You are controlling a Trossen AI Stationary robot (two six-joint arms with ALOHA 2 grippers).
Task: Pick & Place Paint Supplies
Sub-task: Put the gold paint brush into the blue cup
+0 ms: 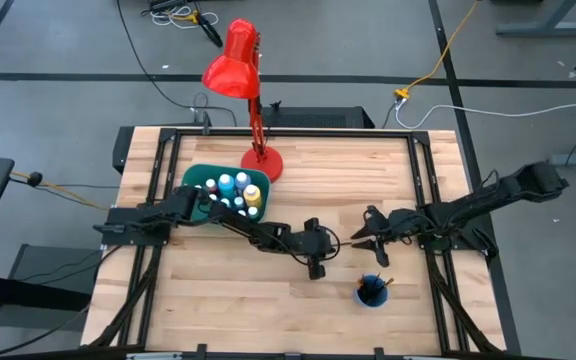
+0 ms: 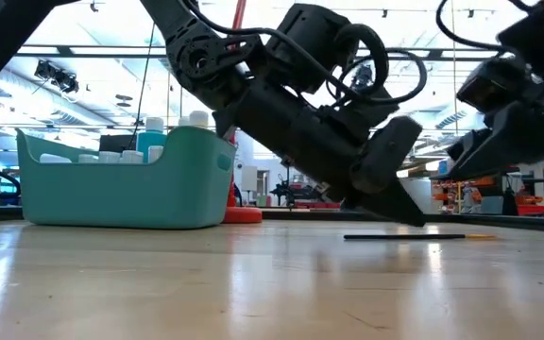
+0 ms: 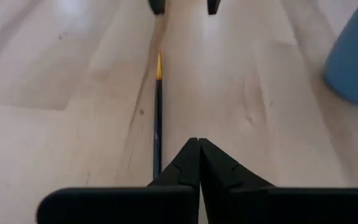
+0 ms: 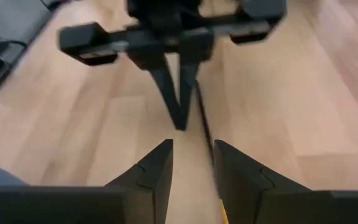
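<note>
teal bin at about ten o'clock of table centre, holding white-capped paint bottles; red lamp base just beside it at twelve o'clock; left gripper near table centre, fingers pinched together with tips down at the wood; in the left wrist view the paintbrush lies flat, its dark handle running out from beside the closed tips, gold ferrule at the far end; cannot tell whether the handle is actually pinched or just passing alongside; right gripper at three o'clock of the left one, facing it, fingers parted a little, brush end just by its tips; blue cup at five o'clock of centre, brushes already standing in it.

judgement: step in hand is lifting the flat brush; thin handle slips easily, so fingers should straddle it squarely, press to the wood, then close; raise slowly, level; the right gripper should take the brush from the left one.
</note>
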